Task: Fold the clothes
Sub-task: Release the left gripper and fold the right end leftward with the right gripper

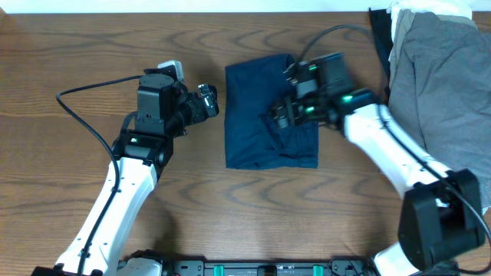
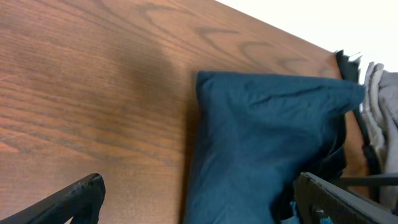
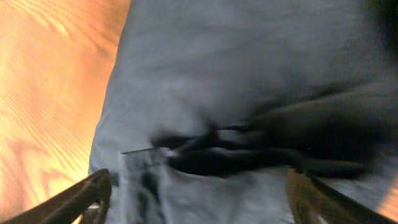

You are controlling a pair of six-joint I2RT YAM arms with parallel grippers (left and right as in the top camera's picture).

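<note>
Hovering over the shorts point(image 1: 257, 115) is my right pincer point(image 1: 281, 115), jaws wide, nothing held, above the bundle's right half. My left pincer point(image 1: 209, 102) is also wide and empty, just beside the shorts' left edge over bare bench point(image 1: 77, 46). The shorts lie mid-frame as a folded rectangle, long axis running top to bottom in the overhead view; I cannot tell the waistband end. My right arm is nearer. Cloth bunches under it, so smoothing or another fold looks next.
</note>
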